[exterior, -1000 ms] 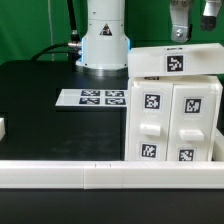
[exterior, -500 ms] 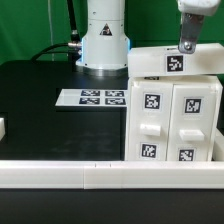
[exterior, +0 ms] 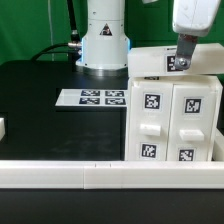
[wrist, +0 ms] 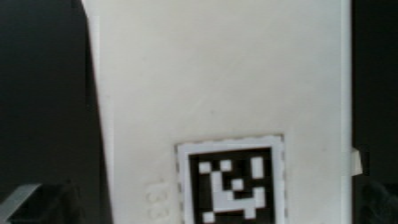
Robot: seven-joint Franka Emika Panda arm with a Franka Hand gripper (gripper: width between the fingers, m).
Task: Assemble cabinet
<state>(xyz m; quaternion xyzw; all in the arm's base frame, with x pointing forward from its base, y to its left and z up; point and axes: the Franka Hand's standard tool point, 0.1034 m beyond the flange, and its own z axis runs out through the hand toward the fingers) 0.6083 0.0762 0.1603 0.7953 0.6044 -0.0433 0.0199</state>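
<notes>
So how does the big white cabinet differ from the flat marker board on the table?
The cabinet stands tall and bulky; the marker board lies thin and flat. The cabinet's tags sit spread over its front panels and top; the marker board's are packed together. Both are white with black-and-white tags.

— Behind it all?
— Green backdrop (exterior: 30, 25), evenly lit, with dark cables (exterior: 68, 25) hanging toward the exterior view's left.
— And underneath?
— Matte black table (exterior: 40, 115), with the marker board (exterior: 90, 98) flat on it. Low white rail (exterior: 60, 176) along the near edge.
</notes>
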